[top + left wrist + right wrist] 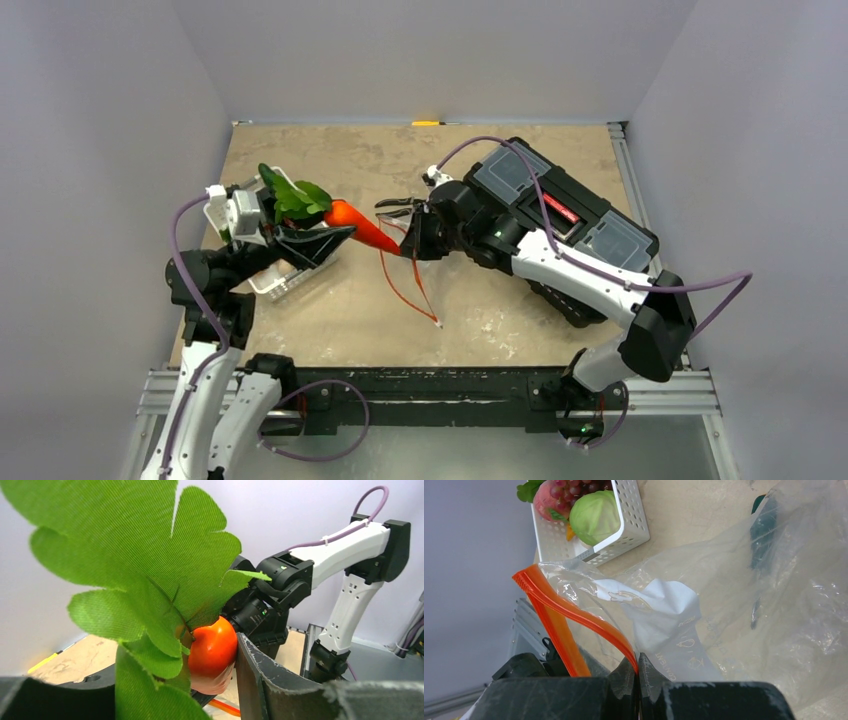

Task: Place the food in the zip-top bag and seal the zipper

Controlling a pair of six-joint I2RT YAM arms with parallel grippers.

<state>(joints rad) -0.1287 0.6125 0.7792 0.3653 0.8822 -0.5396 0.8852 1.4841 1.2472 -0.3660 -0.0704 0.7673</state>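
Note:
My left gripper (325, 238) is shut on the orange carrot (360, 226), held in the air with its green leaves (290, 197) toward the left arm and its tip toward the bag. In the left wrist view the carrot (214, 650) sits against one finger (260, 675); leaves fill the frame. My right gripper (402, 212) is shut on the zip-top bag's orange-red zipper (574, 612), one side pinched at the fingertips (626, 675). The clear bag (734, 595) hangs open; its zipper (405, 285) loops out above the table. Cabbage (594, 515), grapes (579, 487) and peach (546, 502) lie in the basket.
The white slotted basket (631, 517) stands at the table's left, under my left gripper (290, 280). A black toolbox (560, 215) sits at the back right, beneath the right arm. A small yellow object (427, 123) lies at the far edge.

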